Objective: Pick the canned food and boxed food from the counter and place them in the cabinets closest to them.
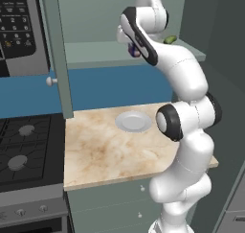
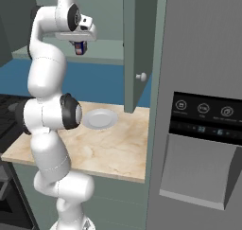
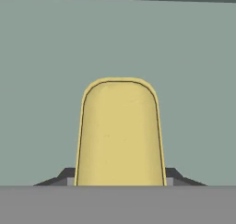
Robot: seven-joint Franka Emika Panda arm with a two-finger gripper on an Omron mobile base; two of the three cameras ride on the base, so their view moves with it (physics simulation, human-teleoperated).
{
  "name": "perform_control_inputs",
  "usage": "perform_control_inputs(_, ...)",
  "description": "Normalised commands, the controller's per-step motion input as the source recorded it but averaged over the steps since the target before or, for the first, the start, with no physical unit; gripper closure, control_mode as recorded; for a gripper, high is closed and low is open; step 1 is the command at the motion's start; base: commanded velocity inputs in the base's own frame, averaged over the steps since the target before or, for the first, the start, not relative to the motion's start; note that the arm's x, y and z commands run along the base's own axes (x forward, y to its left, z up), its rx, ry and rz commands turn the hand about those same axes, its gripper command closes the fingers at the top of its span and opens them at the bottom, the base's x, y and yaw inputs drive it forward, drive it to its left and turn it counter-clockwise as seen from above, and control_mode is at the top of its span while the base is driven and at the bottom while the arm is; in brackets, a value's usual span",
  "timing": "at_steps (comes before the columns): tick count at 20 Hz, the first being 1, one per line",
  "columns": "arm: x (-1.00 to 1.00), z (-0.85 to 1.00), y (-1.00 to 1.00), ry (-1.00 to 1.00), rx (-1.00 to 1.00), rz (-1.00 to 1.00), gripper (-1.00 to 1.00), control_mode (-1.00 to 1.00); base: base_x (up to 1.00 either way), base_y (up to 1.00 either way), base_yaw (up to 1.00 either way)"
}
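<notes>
End effector (image 2: 79, 45) is raised to the open wall cabinet (image 1: 91, 54), clenched on the can (image 2: 80, 47); the dark blue-purple body of the can hangs just under the hand, above the cabinet shelf. In the hand view the can's yellow top (image 3: 120, 133) sits between the two dark fingertips (image 3: 177, 176), with the grey-green cabinet surface behind it. A small green object (image 1: 170, 39) lies on the same shelf, just beside the arm's upper link. Cabinet door (image 2: 139, 44) stands open, round white knob (image 2: 141, 76) on its edge. Below the cabinet, a white plate (image 1: 133, 121) rests on the marbled worktop (image 1: 110, 155), near the back wall. The stove (image 1: 24, 150) adjoins the worktop.
</notes>
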Motion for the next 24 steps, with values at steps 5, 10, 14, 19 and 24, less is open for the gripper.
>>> perform_control_inputs(5, 0.63, 0.0, 0.03, 0.04, 0.0, 0.0, 1.0, -1.0, 0.0, 0.0, 0.0)
perform_control_inputs(10, 0.45, -0.02, 0.06, 0.04, 0.0, 0.0, 1.0, -1.0, 0.0, 0.0, 0.0)
perform_control_inputs(14, 0.36, -0.03, 0.1, 0.03, 0.0, 0.0, -1.0, -1.0, 0.0, 0.0, 0.0)
perform_control_inputs(19, -0.13, -0.01, 0.02, 0.13, -0.02, 0.0, -1.0, -1.0, 0.0, 0.0, 0.0)
perform_control_inputs(24, -0.8, 0.0, 0.0, 0.09, -0.03, 0.0, -1.0, -1.0, 0.0, 0.0, 0.0)
